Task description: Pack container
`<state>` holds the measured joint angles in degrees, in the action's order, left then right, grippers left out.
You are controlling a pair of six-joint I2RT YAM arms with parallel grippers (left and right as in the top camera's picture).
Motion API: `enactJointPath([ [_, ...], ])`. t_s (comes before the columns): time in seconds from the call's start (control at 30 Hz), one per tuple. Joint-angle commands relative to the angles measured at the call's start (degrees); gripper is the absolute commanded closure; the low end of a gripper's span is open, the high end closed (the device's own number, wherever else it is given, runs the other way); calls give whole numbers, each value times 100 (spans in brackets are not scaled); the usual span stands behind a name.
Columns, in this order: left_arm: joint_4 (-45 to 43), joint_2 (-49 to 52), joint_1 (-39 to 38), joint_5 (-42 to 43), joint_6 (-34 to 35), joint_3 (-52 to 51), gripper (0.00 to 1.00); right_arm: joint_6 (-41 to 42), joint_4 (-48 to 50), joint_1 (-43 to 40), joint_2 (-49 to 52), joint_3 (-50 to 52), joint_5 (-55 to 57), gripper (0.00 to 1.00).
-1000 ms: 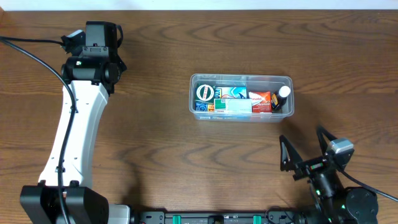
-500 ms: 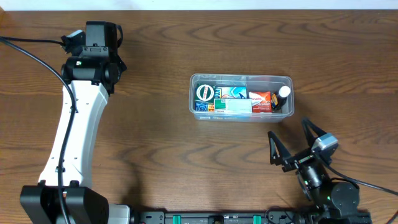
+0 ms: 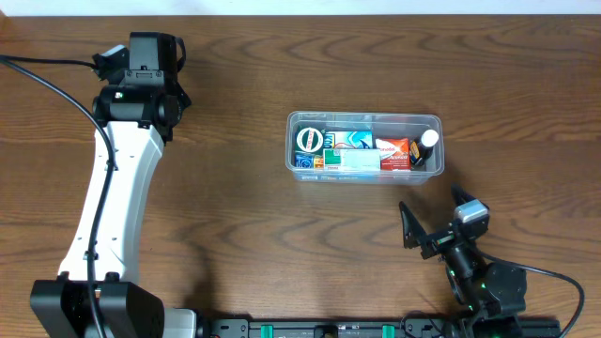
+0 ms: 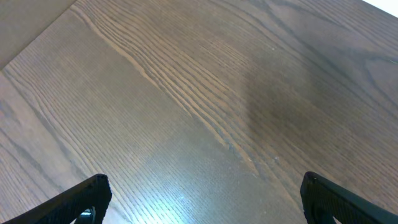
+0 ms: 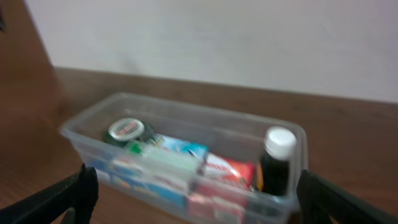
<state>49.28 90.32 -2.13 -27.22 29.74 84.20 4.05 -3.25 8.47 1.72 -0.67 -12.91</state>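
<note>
Clear container [image 3: 366, 115]; white-capped bottle [image 3: 428, 141]; woodgrain table [image 3: 282, 235].

the table [image 3: 235, 216] is brown wood, clear grain, with a soft sheen. the container [image 3: 376, 115] is clear, glossy plastic with smooth walls. the left arm [image 3: 113, 188] has a smooth white casing.

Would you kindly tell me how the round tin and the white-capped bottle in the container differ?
The round tin sits at the container's left end in the overhead view, the white-capped bottle at its right end. The tin is low and flat; the bottle stands upright and taller. Both are inside it.
</note>
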Motion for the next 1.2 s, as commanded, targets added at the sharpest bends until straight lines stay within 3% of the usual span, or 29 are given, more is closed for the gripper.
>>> enactJointPath([
  [0.0, 15, -31, 20, -90, -57, 42, 2, -389, -39, -26, 13, 26, 522, 1],
  [0.3, 15, -31, 20, -90, -57, 42, 2, -417, -81, -26, 13, 26, 984, 1],
  [1.17, 15, -31, 20, -90, -55, 42, 2, -413, -79, -138, -140, 33, 990, 1],
])
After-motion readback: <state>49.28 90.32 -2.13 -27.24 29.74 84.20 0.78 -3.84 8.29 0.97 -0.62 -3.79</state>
